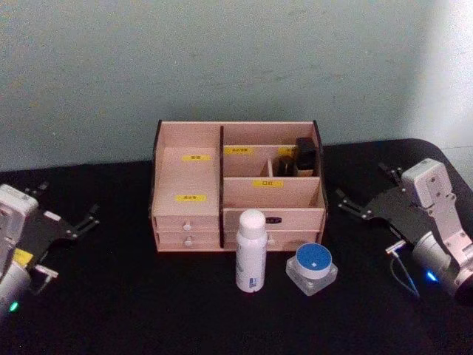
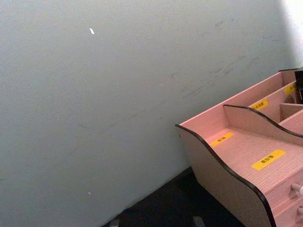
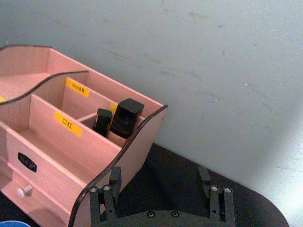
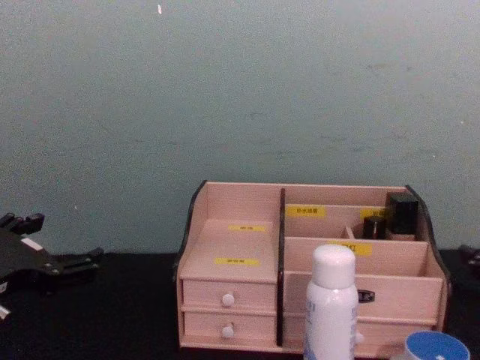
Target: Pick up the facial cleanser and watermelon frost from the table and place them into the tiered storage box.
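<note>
The facial cleanser [image 1: 250, 251] [image 4: 331, 307], a tall white bottle with a rounded cap, stands upright just in front of the tiered storage box [image 1: 188, 174] [image 4: 232, 281]. To its right sits the watermelon frost [image 1: 312, 268] [image 4: 437, 349], a squat clear jar with a blue lid. My left gripper [image 1: 70, 201] [image 4: 56, 240] is open and empty, low at the table's far left, well away from both items. My right gripper [image 1: 366, 185] [image 3: 159, 178] is open and empty too, right of the box and behind the jar. The wrist views look at the box's side walls [image 2: 227, 156] [image 3: 57, 137].
Small black bottles [image 1: 295, 159] [image 3: 120, 118] [image 4: 397, 214] fill the box's back right compartment. The box's left shelves and front right slot hold nothing. A pale wall rises close behind the box. Bare black tabletop [image 1: 148, 310] lies in front and to both sides.
</note>
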Controlling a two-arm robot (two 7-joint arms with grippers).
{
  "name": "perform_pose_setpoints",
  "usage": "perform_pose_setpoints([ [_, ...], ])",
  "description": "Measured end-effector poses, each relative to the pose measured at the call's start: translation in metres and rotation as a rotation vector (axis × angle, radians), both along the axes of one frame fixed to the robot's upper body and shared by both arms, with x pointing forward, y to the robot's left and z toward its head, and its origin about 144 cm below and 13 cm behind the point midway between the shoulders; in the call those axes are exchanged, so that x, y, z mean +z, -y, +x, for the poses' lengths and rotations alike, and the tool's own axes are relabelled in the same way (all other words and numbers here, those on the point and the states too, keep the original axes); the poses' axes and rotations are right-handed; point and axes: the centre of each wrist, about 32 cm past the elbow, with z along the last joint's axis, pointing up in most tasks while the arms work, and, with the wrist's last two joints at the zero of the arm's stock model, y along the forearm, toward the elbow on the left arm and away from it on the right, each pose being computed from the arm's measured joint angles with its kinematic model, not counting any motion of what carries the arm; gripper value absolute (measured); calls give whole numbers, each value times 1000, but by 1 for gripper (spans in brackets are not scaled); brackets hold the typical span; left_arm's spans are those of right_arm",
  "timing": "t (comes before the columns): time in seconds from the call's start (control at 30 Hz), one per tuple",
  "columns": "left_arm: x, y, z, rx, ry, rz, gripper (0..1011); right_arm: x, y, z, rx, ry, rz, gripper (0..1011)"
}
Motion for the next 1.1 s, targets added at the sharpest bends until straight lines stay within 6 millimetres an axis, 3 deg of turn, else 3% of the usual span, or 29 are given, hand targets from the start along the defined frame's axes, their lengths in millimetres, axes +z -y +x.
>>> perform_pose_setpoints([
  [0.33, 0, 0, 0, 0, 0, 0, 1001, 5, 6, -11, 35, 46, 23, 1002],
  [0.6, 0, 0, 0, 0, 0, 0, 1001, 10, 12, -31, 134, 81, 16, 1002],
  [1.1, 0, 0, 0, 0, 0, 0, 1001, 11, 4, -49, 344, 32, 66, 1002],
])
